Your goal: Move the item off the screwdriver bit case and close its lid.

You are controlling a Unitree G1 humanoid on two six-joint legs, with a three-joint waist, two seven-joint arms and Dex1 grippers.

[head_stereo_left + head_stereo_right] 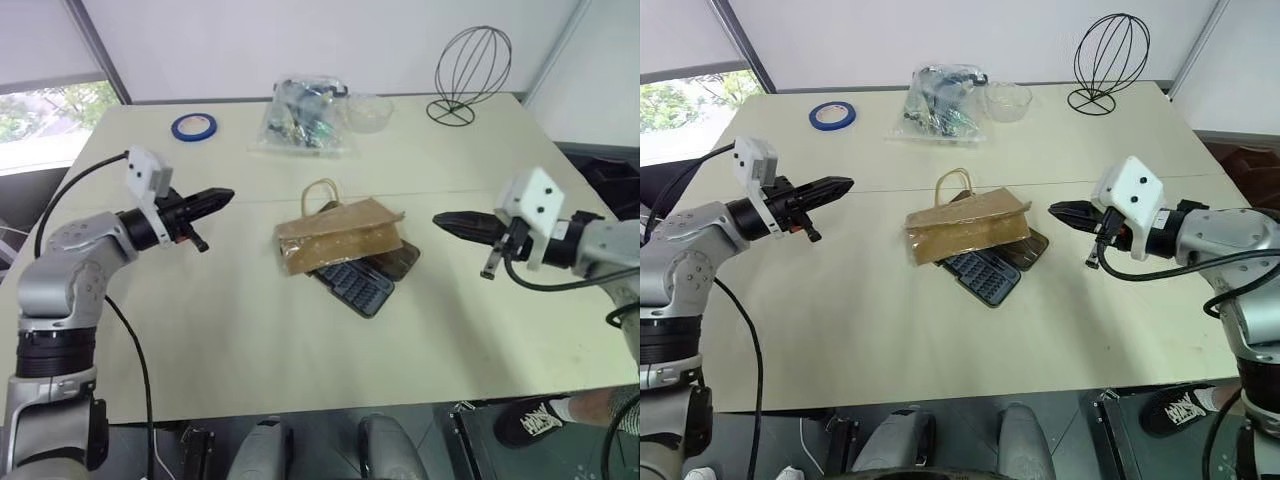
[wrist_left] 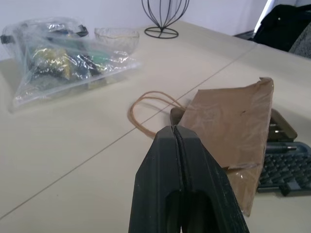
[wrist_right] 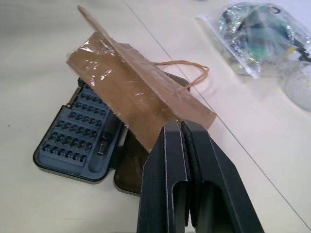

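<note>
beige table | paper bag laid over open bit case, lid blocked | left claw, right claw pressed together, nothing held

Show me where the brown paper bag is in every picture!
Left eye view: paper bag at table centre, lying across the open bit case.
Right eye view: centre again, across the case.
Left wrist view: right of middle, beyond the left gripper.
Right wrist view: upper middle, above the right gripper.
Shared landmark: clear plastic bag.
</note>
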